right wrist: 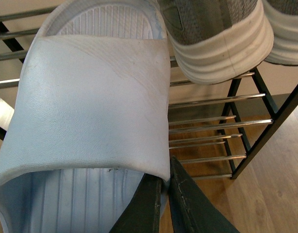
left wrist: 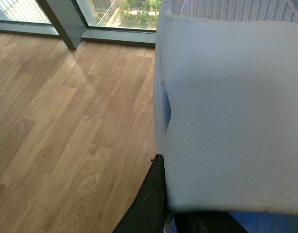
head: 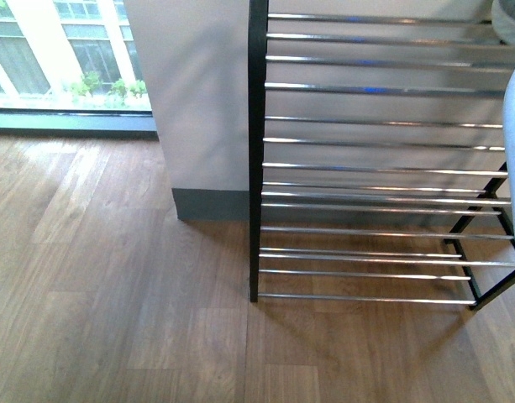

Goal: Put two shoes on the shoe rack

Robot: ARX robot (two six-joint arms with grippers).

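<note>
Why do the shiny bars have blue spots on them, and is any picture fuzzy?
Front view: the shoe rack bars mirror light, giving blue glints, and the window looks washed out. Left wrist view: a pale slipper fills the right half of the frame, soft and blurry. Right wrist view: sharp, evenly lit.

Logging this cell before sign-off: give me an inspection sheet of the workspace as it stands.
Surface: wood floor.
Job's things: shoe rack stands on the floor by a white pillar; right slide, pale blue, over the rack's bars; left slide fills the right half of its wrist view.
Clutter: two grey sneakers on a rack tier.
Grippers: right gripper shut on right slide; left gripper shut on left slide.
Cables: nothing seen.
Surroundings: window.
</note>
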